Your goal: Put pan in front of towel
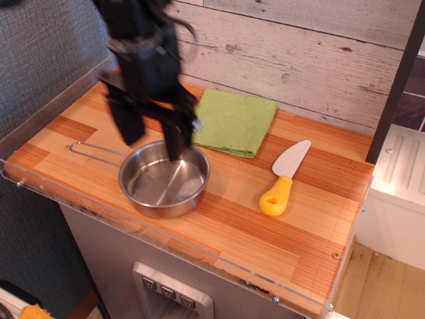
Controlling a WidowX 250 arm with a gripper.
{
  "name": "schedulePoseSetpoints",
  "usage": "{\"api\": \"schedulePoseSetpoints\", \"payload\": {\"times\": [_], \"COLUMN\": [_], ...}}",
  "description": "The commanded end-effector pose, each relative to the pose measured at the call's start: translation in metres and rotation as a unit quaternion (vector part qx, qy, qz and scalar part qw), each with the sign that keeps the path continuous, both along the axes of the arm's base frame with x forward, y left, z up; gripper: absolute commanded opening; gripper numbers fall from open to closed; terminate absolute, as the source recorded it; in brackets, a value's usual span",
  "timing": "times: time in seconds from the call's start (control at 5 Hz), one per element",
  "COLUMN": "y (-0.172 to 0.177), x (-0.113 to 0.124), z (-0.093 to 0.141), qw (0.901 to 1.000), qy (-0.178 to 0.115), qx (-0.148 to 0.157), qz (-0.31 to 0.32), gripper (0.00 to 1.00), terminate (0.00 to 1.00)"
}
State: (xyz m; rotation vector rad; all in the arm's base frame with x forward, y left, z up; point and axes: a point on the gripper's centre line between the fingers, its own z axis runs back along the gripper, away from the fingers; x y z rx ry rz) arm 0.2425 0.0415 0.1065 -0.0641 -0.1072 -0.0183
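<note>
Spread wide and holding nothing, the black end effector (pixel 153 136) hangs above the back rim of the pan (pixel 164 177), its two long fingers (pixel 174 137) set well apart, one toward the handle side and one over the bowl's far edge.

The pan sits flat on the table (pixel 265 232), free of the arm, just in front of the towel (pixel 233 121) and a little to its left, with a narrow strip of bare wood between them. By the look of it the placing is done or nearly so: the pan rests between the towel and the table's front edge, and what seems left is only for the arm to draw clear. Whether the pan sits squarely enough before the cloth is a matter of judgement.

Polished steel gives the pan a mirror-bright bowl, round, low-sided and straight-walled, with a thin wire loop handle (pixel 96 151) running out to the left. The towel is a bright green rectangle of soft, matte cloth, lying flat near the whitewashed plank wall. Off to the right lies a knife (pixel 284 176) with a pale grey blade and a chunky yellow handle. The table is striped wood, glossy, edged with a clear plastic lip.
</note>
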Motion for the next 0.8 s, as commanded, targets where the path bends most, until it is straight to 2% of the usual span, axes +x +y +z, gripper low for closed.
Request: {"api": "schedulePoseSetpoints", "payload": {"times": [0.0,0.4,0.6], "y": [0.0205,0.021,0.021], "x": [0.0053,0.0073,0.0073], "z": [0.0216,0.0189,0.0189], "qw": [0.9986,0.9985,0.9985], "qy": [-0.007,-0.014,-0.014], "qx": [0.029,0.04,0.04], "qz": [0.044,0.034,0.034], "gripper": [1.0,1.0,1.0], "terminate": [0.0,0.0,1.0]}}
